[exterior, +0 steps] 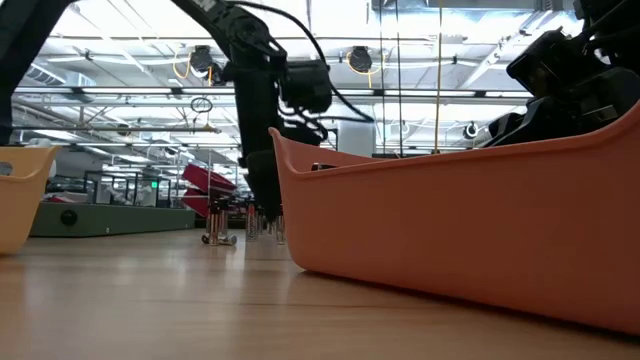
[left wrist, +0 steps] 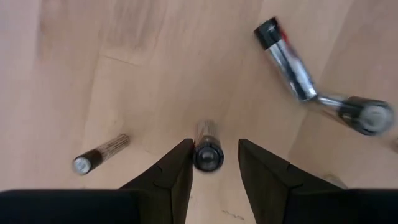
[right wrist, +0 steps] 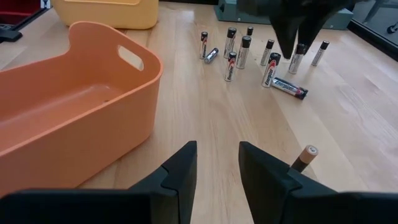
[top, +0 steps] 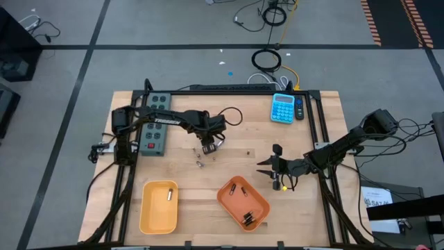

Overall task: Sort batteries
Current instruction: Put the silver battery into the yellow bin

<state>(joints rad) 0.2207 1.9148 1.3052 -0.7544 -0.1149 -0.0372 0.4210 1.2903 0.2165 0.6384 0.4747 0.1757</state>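
Several small batteries (top: 201, 158) stand or lie in a cluster on the wooden table; the right wrist view shows the same batteries (right wrist: 249, 53), most of them upright. My left gripper (left wrist: 214, 163) is low over the cluster, pointing down and open, its fingers on either side of a standing battery (left wrist: 207, 148). Other batteries (left wrist: 286, 59) lie nearby. The right gripper (right wrist: 217, 163) is open and hovers beside the orange tray (top: 243, 203), which holds a few batteries. A single battery (right wrist: 306, 155) shows near it. One battery lies in the yellow tray (top: 159, 206). My left gripper comes from above with its fingers on either side of the standing battery (left wrist: 207, 140), which rests on the table. One finger (left wrist: 183, 158) is close against the battery's side. Whether it touches, I cannot tell.
A grey power strip (top: 155, 121) lies at the far left of the table and a blue calculator (top: 282, 107) at the far right. Black frame rails run along the table's sides. In the low view the orange tray's wall (exterior: 450, 220) blocks much of the right.
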